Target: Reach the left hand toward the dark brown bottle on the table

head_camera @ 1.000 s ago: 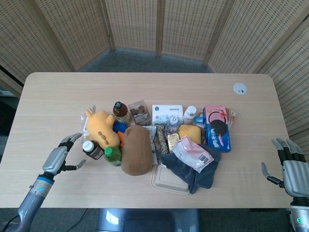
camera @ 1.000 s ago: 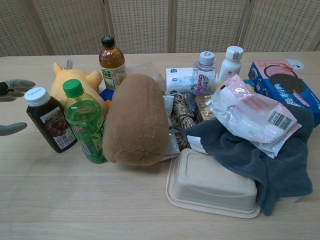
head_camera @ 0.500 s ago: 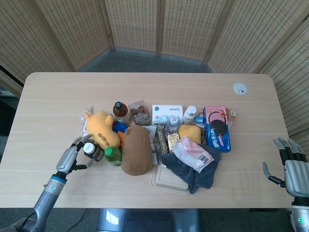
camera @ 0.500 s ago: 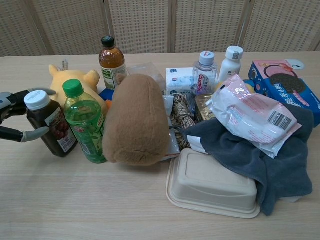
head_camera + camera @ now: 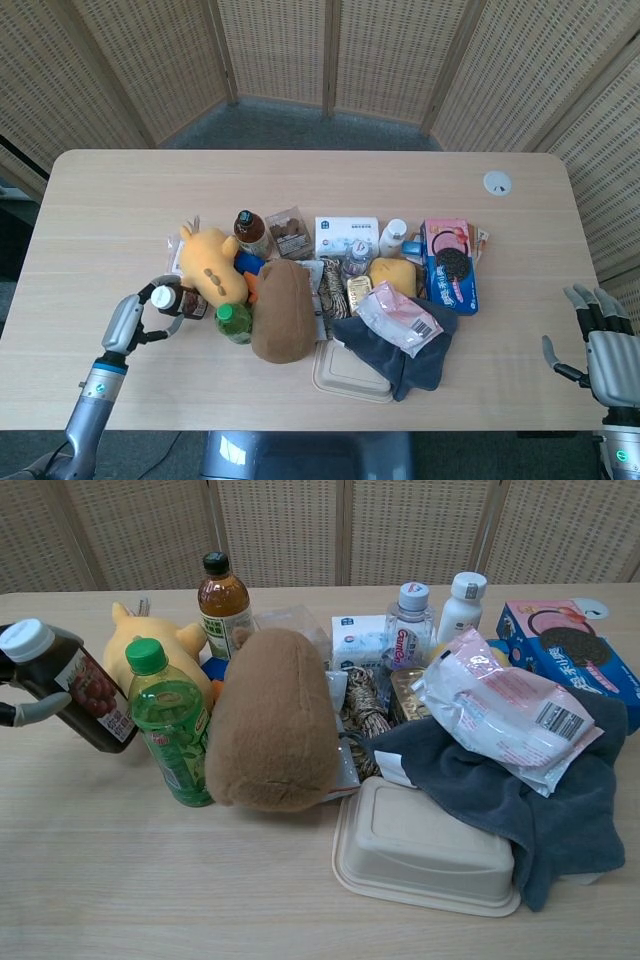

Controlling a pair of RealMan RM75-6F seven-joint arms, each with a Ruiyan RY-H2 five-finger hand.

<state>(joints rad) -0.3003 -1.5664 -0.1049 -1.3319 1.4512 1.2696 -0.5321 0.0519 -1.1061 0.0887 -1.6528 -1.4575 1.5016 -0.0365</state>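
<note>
The dark brown bottle has a white cap and a fruit label, and it leans sharply to the left at the left end of the clutter. My left hand grips it, fingers wrapped round its upper body; in the chest view only a thumb and fingertips show at the frame's left edge. My right hand rests at the table's front right corner with fingers apart and nothing in it; the chest view does not show it.
Right beside the bottle stand a green bottle, a yellow plush toy and a brown plush. Behind are an amber bottle, boxes and small bottles. A takeaway box, grey cloth and a cookie box lie further right.
My left hand closed round the dark brown bottle and pulled it left, away from the green bottle, tipping it from upright to a strong lean. The right hand stayed put.
</note>
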